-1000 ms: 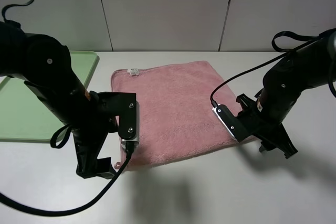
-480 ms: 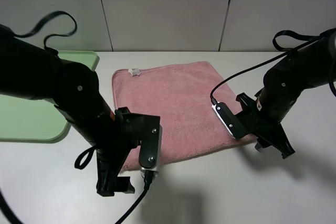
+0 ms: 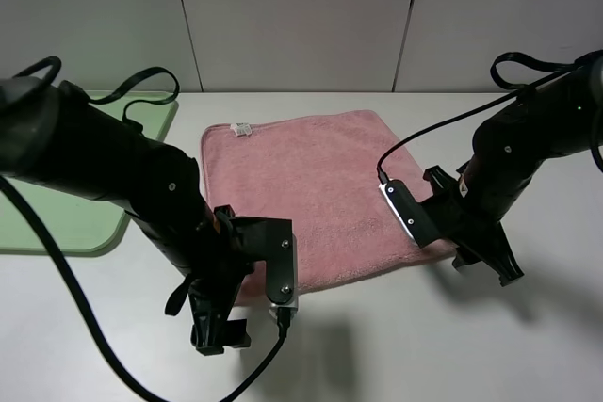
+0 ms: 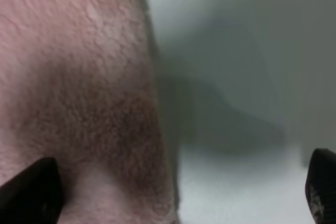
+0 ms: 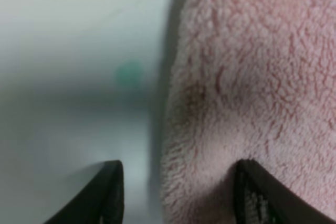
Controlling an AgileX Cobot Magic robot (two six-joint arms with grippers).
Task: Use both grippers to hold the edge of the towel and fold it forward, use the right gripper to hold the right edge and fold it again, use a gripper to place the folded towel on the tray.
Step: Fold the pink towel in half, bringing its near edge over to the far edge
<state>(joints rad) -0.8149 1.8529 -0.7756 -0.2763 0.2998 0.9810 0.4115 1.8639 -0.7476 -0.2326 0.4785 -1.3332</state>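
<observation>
Towel [image 3: 316,176], one; tray [image 3: 47,221], one; left hand [image 3: 219,333], right hand [image 3: 490,265].

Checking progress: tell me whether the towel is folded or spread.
Spread: the towel lies flat in a single layer, white tag showing at its far corner.

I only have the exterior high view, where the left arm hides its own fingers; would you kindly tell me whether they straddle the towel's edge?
Observer: Yes. The left wrist view shows the left gripper open wide, one finger over the towel, the other over bare table.
Operator: Thank you. How about the right side?
Observer: The right gripper is open too, and the edge of the towel runs between its fingers.
Operator: Is any cloth pinched yet?
Observer: No; both wrist views show the fingers apart with nothing clamped between them.
</observation>
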